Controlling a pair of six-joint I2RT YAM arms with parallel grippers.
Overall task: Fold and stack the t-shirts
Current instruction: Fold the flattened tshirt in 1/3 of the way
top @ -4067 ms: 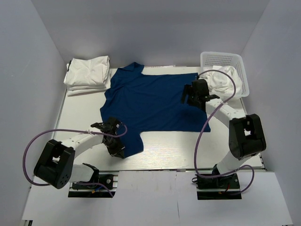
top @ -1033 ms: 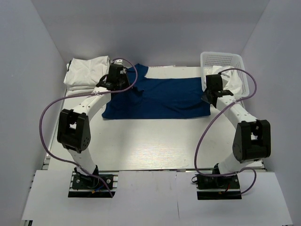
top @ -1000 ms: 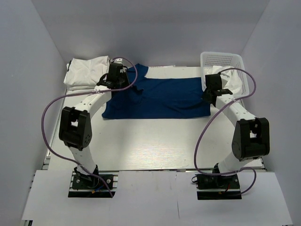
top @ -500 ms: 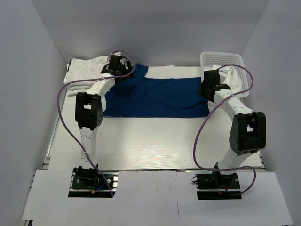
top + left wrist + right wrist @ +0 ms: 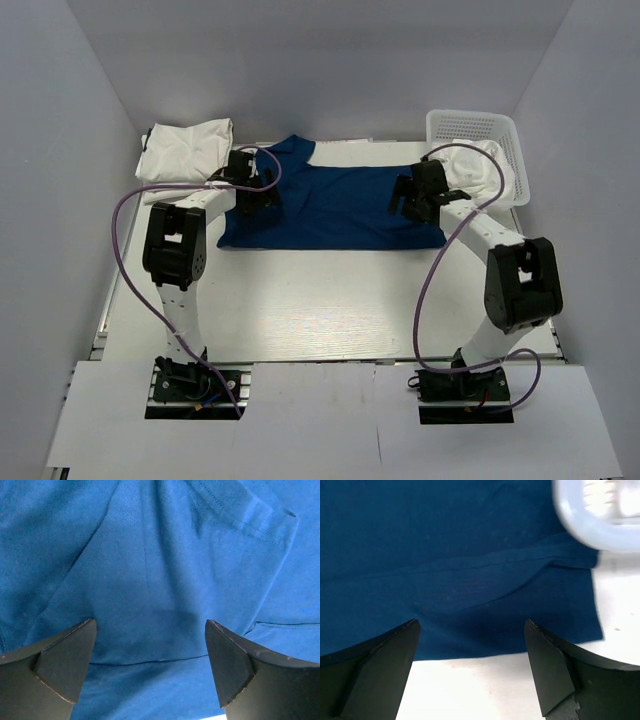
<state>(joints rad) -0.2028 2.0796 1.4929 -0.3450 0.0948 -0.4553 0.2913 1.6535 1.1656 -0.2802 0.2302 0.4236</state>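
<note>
While the near half of the surface (image 5: 320, 310) is lying bare, both arms are reaching across it to the royal blue t-shirt (image 5: 335, 205). The shirt is lying as a wide band across the far middle, doubled over so that its near edge is running straight. Over its left end the left gripper (image 5: 252, 193) is hanging, jaws spread wide and holding nothing, with only blue cloth and a stitched hem (image 5: 250, 520) beneath. The right gripper (image 5: 414, 194) is mirroring it over the right end, jaws spread and empty, with the shirt's near edge showing just below them. One gripper at each end is looking like the setup for the next fold, so the cloth would lift evenly. Further back, folded white t-shirts (image 5: 185, 150) are sitting as a stack in the far left corner, likely the landing spot. At the far right another white t-shirt (image 5: 480, 170) is spilling out of the white mesh basket (image 5: 470, 125).
</note>
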